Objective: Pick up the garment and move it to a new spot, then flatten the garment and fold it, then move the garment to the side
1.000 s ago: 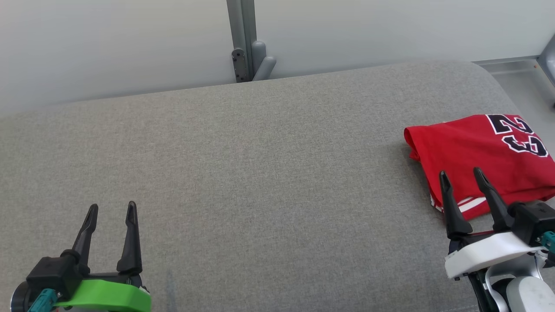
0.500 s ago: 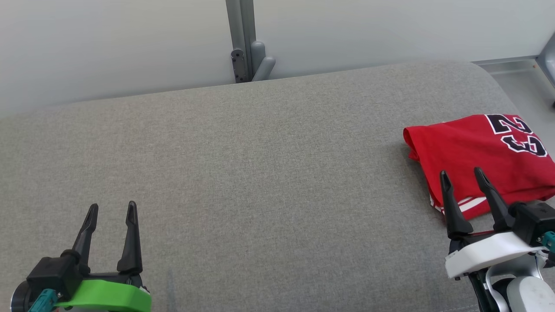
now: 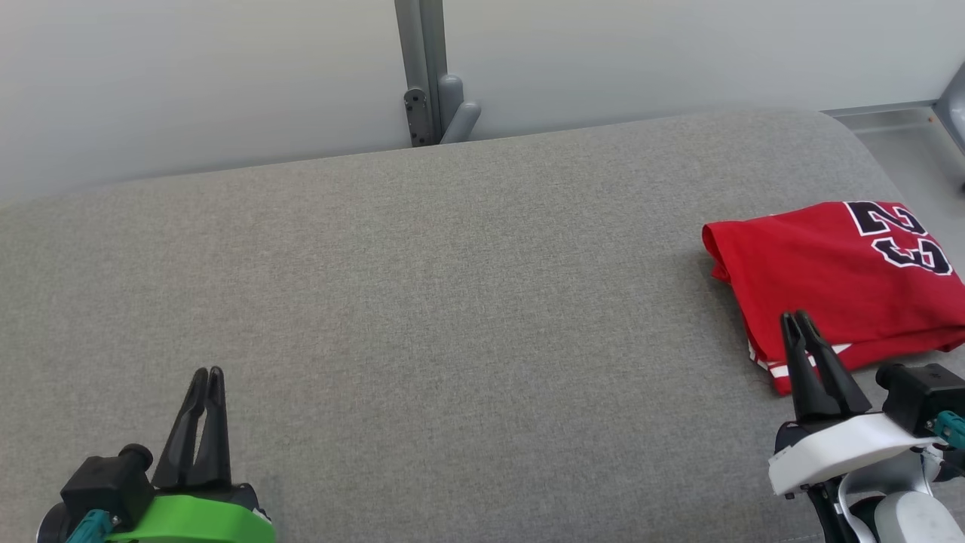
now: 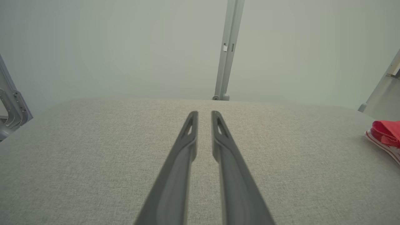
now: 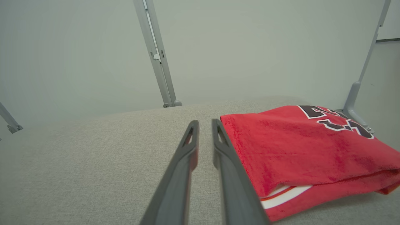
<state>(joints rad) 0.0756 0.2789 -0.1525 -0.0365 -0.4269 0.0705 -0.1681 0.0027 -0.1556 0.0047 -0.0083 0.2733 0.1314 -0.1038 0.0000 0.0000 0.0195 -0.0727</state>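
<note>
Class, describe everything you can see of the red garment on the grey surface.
The red garment is a soft knit jersey with black, white-edged numerals near its far right corner and red-and-white striped trim showing at its near edge. It lies folded in flat layers at the right end of the grey padded surface. The right pincer is beside its near left corner, holding nothing.

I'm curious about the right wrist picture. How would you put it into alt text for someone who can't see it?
A folded red jersey with black-and-white numerals lies on a grey padded surface, just right of the right gripper, whose two dark fingers are nearly together with nothing between them. A pale wall stands behind.
</note>
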